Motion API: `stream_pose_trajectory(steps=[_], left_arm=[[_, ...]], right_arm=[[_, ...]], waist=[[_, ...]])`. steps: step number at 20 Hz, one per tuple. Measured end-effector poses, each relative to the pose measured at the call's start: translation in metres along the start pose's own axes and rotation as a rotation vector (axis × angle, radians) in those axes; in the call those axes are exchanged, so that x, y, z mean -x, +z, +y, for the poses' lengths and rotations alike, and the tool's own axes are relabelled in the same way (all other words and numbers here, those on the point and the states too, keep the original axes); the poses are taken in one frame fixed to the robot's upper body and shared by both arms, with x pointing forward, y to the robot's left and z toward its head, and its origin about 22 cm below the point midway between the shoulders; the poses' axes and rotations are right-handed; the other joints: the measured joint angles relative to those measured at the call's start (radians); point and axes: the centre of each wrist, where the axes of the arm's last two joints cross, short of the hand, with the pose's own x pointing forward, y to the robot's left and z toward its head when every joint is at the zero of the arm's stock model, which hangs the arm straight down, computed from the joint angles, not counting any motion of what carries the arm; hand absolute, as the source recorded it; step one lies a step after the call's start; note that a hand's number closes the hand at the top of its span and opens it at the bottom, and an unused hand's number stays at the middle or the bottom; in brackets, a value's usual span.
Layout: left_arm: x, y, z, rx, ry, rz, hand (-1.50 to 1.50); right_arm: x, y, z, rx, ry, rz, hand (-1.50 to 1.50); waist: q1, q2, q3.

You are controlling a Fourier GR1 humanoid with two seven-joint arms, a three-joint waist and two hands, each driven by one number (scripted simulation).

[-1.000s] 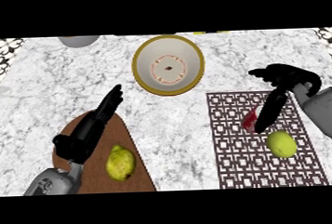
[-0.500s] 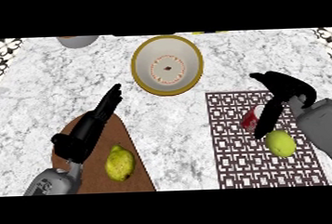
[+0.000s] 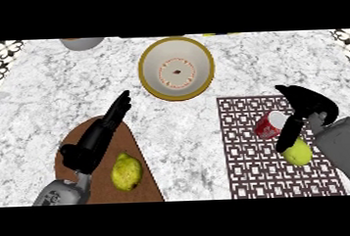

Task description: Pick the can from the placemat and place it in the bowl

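We see a white and grey marbled bench [image 3: 54, 99] filling most of the view. At its lower left lies a brown board [image 3: 145, 177] with a curved edge, and on that board rests a yellow-green, lumpy fruit [image 3: 126, 171] like a lemon, its long side running up and down the view. A second yellow-green fruit [image 3: 300, 153] sits at the right, rounder and partly hidden. Along the top edge, at the left, we can make out the lower part of a grey round object [image 3: 82, 43]; we cannot tell what it is. Black-and-white patterned patches [image 3: 0, 57] show at both upper corners.
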Motion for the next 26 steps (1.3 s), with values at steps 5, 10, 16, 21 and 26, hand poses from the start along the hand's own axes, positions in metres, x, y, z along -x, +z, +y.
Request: stream_pose_trajectory(steps=[5,10,16,21,26], left_arm=[[-0.005,0.0,0.006,0.003,-0.003,-0.002,0.0],[-0.006,0.002,0.007,0.013,0.004,-0.004,0.0],[-0.007,0.004,0.004,0.014,0.002,0.0,0.0],[-0.006,0.006,0.003,0.018,0.002,-0.005,0.0],[-0.005,0.003,0.005,0.016,0.003,-0.001,0.0]], right_arm=[[0.002,-0.014,0.016,-0.029,-0.011,0.026,-1.5],[0.002,-0.025,0.027,-0.035,-0.013,0.042,-1.5],[0.009,-0.036,0.028,-0.031,-0.034,0.016,1.5],[0.007,-0.041,0.035,0.037,-0.018,-0.031,1.5],[0.006,-0.044,0.03,0.086,-0.016,-0.049,1.5]], waist=[[0.003,0.001,0.0],[0.004,0.001,0.0],[0.004,-0.001,-0.001],[0.004,0.0,-0.001],[0.004,0.001,0.0]])
